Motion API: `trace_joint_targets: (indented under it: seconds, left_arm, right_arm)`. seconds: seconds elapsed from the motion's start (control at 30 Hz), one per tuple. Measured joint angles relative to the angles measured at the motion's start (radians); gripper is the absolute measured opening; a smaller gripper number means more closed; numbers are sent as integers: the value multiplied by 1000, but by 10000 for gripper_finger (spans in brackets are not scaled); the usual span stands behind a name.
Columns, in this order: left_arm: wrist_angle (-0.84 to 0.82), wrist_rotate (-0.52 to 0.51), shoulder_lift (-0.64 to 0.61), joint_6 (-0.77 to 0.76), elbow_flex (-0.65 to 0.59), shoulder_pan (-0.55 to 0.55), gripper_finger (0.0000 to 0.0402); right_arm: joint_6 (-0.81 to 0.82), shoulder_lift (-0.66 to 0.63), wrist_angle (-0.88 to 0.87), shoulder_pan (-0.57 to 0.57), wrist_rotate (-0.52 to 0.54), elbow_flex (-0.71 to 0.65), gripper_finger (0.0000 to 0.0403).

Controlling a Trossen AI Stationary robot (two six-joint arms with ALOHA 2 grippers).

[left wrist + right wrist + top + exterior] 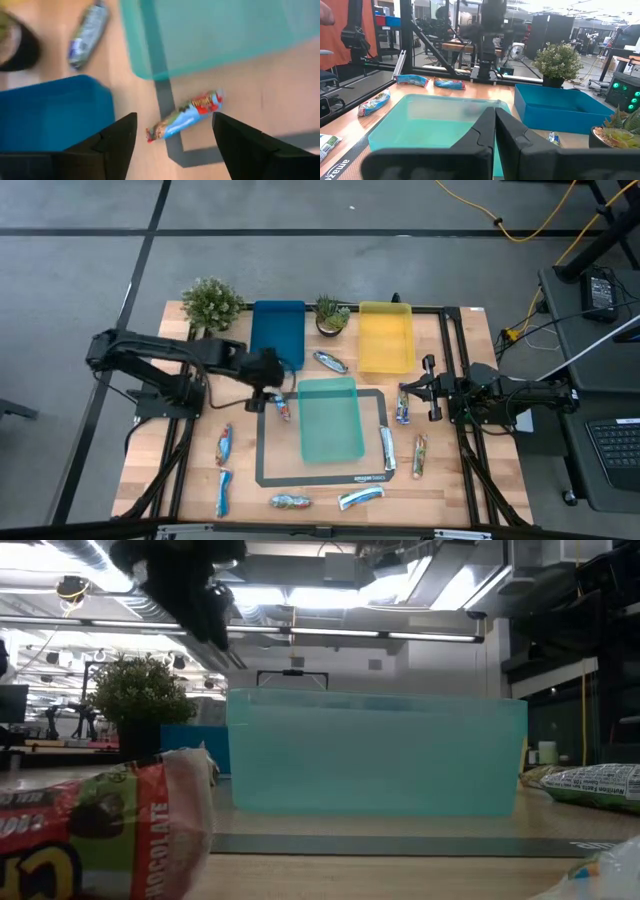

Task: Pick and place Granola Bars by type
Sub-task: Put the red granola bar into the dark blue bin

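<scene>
Ten or so granola bars (pixel 222 444) are scattered round the board, none inside a tray as far as I can see. My left gripper (pixel 268 386) hangs over the blue-orange bar (pixel 185 114), which lies flat on the wood and across the dark mat border (pixel 260 450), just off the teal tray's (pixel 345 448) left wall, at about 10 o'clock of table centre. Fingers are spread wide either side of it, nothing pinched; the bar rests free on the surface in the left wrist view. Blue tray (pixel 278 330) sits at 11 o'clock, right behind the gripper, so I'd guess that bar belongs there, but I can't tell from this.

Right gripper (pixel 412 391) waits at 3 o'clock, fingers pressed together, empty, pointing inward toward the teal tray. A blue, multicoloured bar (pixel 403 408) lies just beside its tip.

Yellow tray (pixel 386 340) sits at 1 o'clock. One bar (pixel 330 361) lies between the blue and yellow trays, in front of the small plant (pixel 331 314). Bigger plant (pixel 211 303) is at the 11 o'clock corner. More bars lie along 6 and 8 o'clock.

Surface is pale wood on a black frame. Beyond it: grey floor, yellow cable (pixel 500 220), and an open lab with ceiling strip lights and benches.
</scene>
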Motion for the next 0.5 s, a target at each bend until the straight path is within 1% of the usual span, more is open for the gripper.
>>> trace_joint_targets:
  seconds: [0.13, 0.33, 0.5]
  left_arm:
    - [-1, 0, 97, 128, 0, -23, 257]
    - [2, 1, 237, 269, 0, -52, 257]
    - [-3, 6, 345, 304, 0, -66, 257]
  right_arm:
    - [0, 0, 0, 0, 0, 0, 17]
    - [0, 0, 0, 0, 0, 0, 16]
    - [0, 0, 0, 0, 0, 0, 17]
